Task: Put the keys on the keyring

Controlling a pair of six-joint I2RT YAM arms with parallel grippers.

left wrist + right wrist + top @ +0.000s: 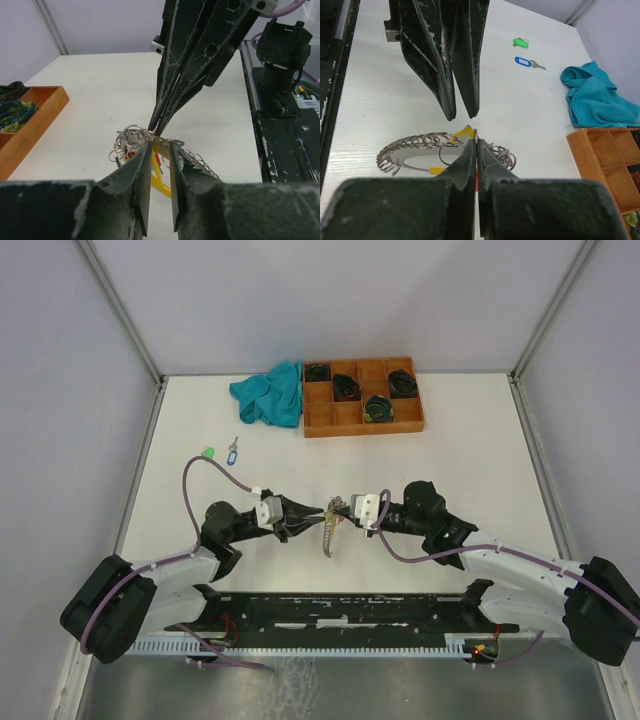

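The keyring was held in the air midway between the two arms. Its long axis ran from the fingertips back toward the arms' bases, and a row of small split rings was threaded along it. The right gripper had its jaws pressed together at the far end of the keyring. It seemed to pinch a thin wire of the loop there, though the view was too tight to be sure which strand. The left gripper met it nose to nose with its jaws a little apart. They straddled the keyring's yellow segment without clamping it.

Two loose keys lay well apart from the keyring, beyond it and off to the left: a green-tagged key and, just beside it, a blue-tagged key. The blue one's length pointed roughly away from the bases. Both lay on the left arm's side of the keyring, so I judged the left gripper the nearer one to fetch them while the right held the loop steady.

Bare tabletop separated the keyring from those keys, which left free room for the reach. A teal cloth and an orange tray sat farther beyond the keyring, clear of that path. The table's left edge ran not far past the green key.
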